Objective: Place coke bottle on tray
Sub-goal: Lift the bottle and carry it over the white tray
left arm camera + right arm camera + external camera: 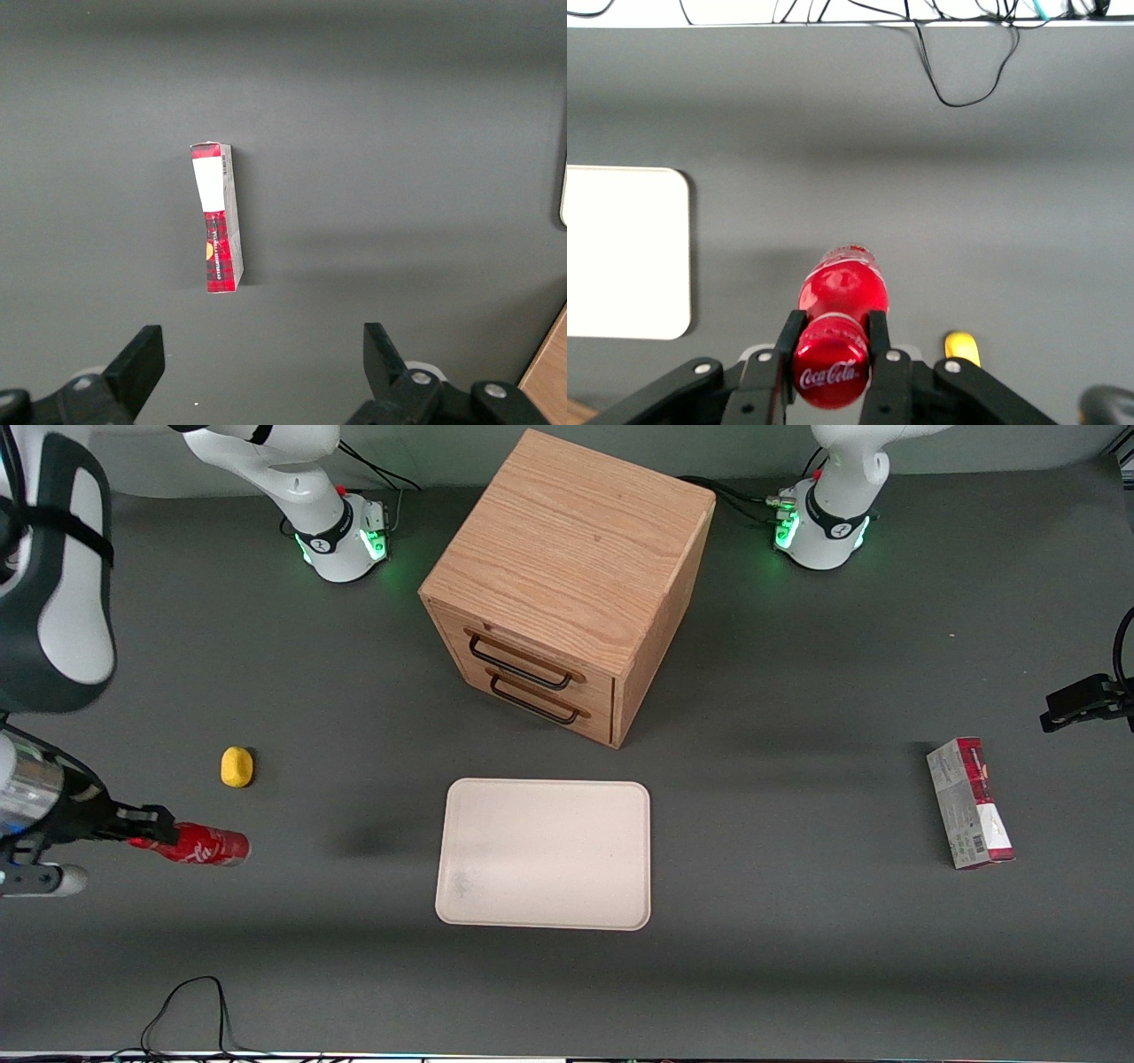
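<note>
In the front view, the gripper [146,828] holds the coke bottle [199,845] at its cap end, toward the working arm's end of the tabletop [797,957]. The bottle's long axis runs upright, base pointing down at the table; the tray [546,855] is well apart. A yellow lump [236,767] lies near, farther from the camera.

In the right wrist view, the jaws are clenched on the neck of the bottle [842,328]; it seems lifted, but I cannot be sure. The tray [625,252] is empty.

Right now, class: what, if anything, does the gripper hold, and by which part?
The gripper holds the coke bottle by its cap end, one finger on each side, toward the working arm's end of the table.
</note>
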### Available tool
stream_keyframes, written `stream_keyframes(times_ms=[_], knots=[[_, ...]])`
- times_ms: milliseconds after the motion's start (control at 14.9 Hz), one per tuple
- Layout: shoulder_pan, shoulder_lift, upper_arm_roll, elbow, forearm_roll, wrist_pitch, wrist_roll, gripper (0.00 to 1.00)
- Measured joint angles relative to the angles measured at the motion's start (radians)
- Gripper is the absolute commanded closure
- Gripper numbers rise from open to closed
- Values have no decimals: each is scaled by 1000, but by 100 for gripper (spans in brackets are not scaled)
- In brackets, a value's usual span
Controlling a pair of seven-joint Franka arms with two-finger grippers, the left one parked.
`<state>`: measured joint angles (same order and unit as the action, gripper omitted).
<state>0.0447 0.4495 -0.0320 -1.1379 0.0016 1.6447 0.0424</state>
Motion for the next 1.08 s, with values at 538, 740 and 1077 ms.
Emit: stream_keyframes(times_ms=[538, 740, 1077], knots=[[68, 33, 367, 64, -197, -13, 466, 100], [103, 96, 378, -7, -214, 157, 525, 100], [128, 269, 378, -74, -279, 402, 578, 100]])
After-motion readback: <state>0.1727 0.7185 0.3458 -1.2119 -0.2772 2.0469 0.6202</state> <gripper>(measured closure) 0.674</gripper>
